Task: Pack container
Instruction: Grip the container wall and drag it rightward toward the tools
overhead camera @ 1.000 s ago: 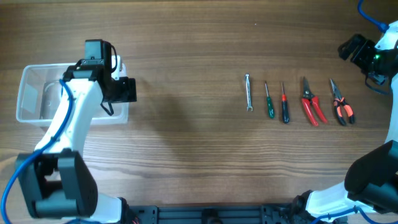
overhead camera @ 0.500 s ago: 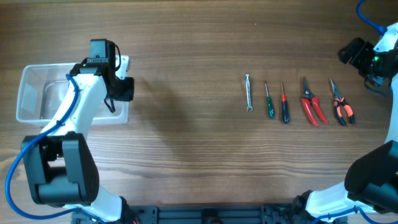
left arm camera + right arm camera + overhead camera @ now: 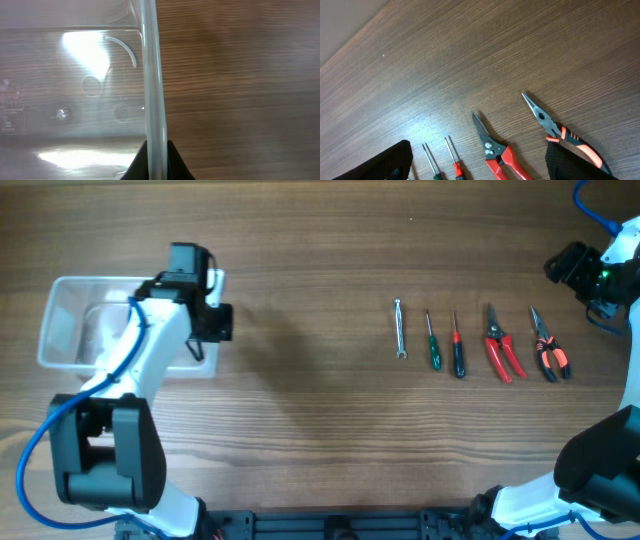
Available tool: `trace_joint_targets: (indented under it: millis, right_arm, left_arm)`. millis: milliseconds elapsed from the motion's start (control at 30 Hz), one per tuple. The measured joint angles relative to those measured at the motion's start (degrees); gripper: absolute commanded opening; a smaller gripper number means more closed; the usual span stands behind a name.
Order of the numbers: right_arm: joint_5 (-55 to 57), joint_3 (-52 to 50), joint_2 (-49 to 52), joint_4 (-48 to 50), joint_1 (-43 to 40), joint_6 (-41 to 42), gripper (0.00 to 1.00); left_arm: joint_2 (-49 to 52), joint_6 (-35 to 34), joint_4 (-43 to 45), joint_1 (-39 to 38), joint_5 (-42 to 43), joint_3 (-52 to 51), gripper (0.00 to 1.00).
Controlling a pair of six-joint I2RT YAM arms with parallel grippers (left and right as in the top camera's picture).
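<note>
Clamps the left gripper [image 3: 154, 161] onto the right-hand rim of the container [image 3: 70, 320], with the thin clear wall pinched between both dark fingertips in the wrist view. Has dragged it along. Against the picture from 1 s ago, sits a little further right and a little further from the robot's base on the table [image 3: 300, 420], with most of that shift inside the last 0.5 s. Has swung the left arm [image 3: 150, 355] with it, now leaning further right across the container's near side.

Reads as a repositioning step, probably bringing the container closer to the 5 tools before any packing. Shows nothing inside yet, as far as the clear floor tells. Leaves it well apart from the tools, so likely needs more dragging or long carries.

Further out, no change among the tools. Finds the wrench [image 3: 399, 328], green-handled screwdriver [image 3: 432, 342], red-and-black screwdriver [image 3: 457, 346], red cutters [image 3: 502, 345] and orange-handled pliers [image 3: 548, 345] in 1 row, roughly parallel, none touching, in the same places as 1 s ago.

Holds the right gripper [image 3: 478, 150] spread wide and empty, hovering past the far right end of that row, with cutters and pliers below it in its own view. Shows no visible move there across the 1 s.
</note>
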Motion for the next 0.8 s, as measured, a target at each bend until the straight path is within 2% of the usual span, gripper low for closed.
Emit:
trace_joint_targets:
  millis: [100,200,567,733,800]
  right_arm:
    - [0.0,0.0,0.0,-0.02,0.0,0.0,0.85]
    - [0.0,0.0,0.0,0.0,0.0,0.0,0.85]
    - [0.0,0.0,0.0,0.0,0.0,0.0,0.85]
    - [0.0,0.0,0.0,0.0,0.0,0.0,0.85]
    - [0.0,0.0,0.0,-0.02,0.0,0.0,0.85]
  left_arm:
    - [0.0,-0.68,0.02,-4.22,0.04,0.0,0.04]
    - [0.0,-4.22,0.07,-8.15,-0.04,0.0,0.04]
    - [0.0,-27.08,0.79,-21.27,-1.33,0.0,0.05]
    - [0.0,-32.57,4.22,-25.46,-1.36,0.0,0.11]
    - [0.0,-34.69,8.24,-27.98,-0.63,0.0,0.11]
